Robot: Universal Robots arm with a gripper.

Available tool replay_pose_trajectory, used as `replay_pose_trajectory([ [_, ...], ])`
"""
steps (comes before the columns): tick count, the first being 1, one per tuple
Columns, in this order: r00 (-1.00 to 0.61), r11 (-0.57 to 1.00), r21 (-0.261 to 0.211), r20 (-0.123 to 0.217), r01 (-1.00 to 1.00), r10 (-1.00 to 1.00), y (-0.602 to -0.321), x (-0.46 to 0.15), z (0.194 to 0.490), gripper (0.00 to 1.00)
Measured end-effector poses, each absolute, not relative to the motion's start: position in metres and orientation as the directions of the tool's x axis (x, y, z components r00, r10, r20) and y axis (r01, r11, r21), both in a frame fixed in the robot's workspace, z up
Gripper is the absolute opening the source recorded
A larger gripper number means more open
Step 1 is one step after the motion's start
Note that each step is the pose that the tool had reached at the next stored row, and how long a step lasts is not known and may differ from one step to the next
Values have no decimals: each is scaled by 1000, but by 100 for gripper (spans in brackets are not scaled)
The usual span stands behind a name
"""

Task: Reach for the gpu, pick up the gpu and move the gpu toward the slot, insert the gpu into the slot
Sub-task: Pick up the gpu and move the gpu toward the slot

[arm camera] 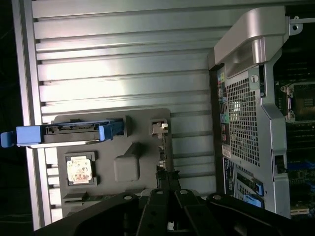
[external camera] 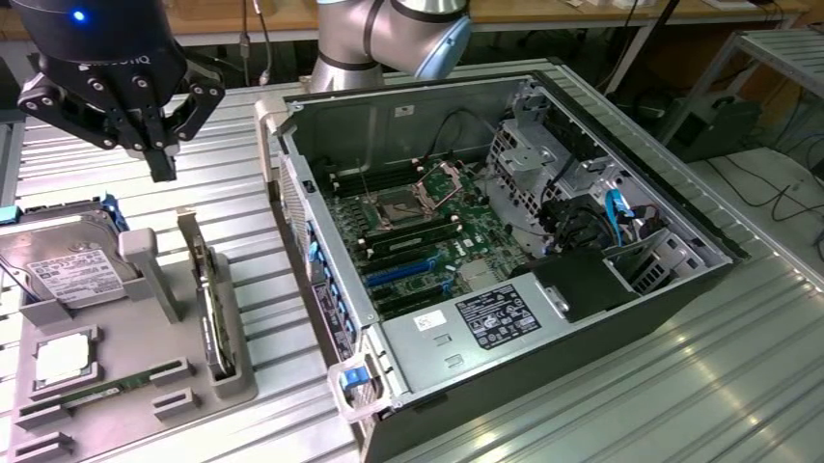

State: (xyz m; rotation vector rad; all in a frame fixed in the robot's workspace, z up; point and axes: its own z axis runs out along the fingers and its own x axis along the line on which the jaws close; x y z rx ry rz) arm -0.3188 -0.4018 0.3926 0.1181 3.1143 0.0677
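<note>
Overhead, the gripper [external camera: 161, 172] hangs at about ten o'clock in the exterior view, its jaws together and holding nothing, above the ribbed metal counter [external camera: 232, 145]. At about eight o'clock the gpu [external camera: 208, 299] stands on edge in a grey holder [external camera: 238, 381], near a hard drive [external camera: 65, 275]. An open computer case [external camera: 425, 92] sits at the centre. The blue slot [external camera: 393, 273] lies on its green motherboard [external camera: 477, 236], well apart from the gpu.

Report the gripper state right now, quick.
Gripper: closed, holding nothing, up above the gpu, which stands in its grey holder.
</note>
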Motion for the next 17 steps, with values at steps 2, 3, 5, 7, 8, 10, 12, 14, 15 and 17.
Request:
replay_pose_trajectory([
  [2, -997, 996, 44, -23, 75, 76, -402, -319, 393, 11],
  [3, -997, 996, 44, -23, 75, 76, -402, -319, 393, 11],
  [5, -997, 996, 44, -23, 75, 76, -402, -319, 393, 11],
  [7, -997, 996, 44, -23, 75, 76, -402, -319, 393, 11],
  [8, -997, 996, 44, -23, 75, 76, -402, -319, 393, 11],
  [10, -997, 996, 44, -23, 75, 76, -402, -319, 393, 30],
  [12, -997, 996, 44, -23, 75, 76, -402, -319, 393, 36],
  [14, -997, 996, 44, -23, 75, 76, -402, -319, 393, 48],
  [15, -997, 996, 44, -23, 75, 76, -402, -319, 393, 54],
  [17, -997, 996, 44, -23, 72, 73, -402, -319, 393, 54],
])
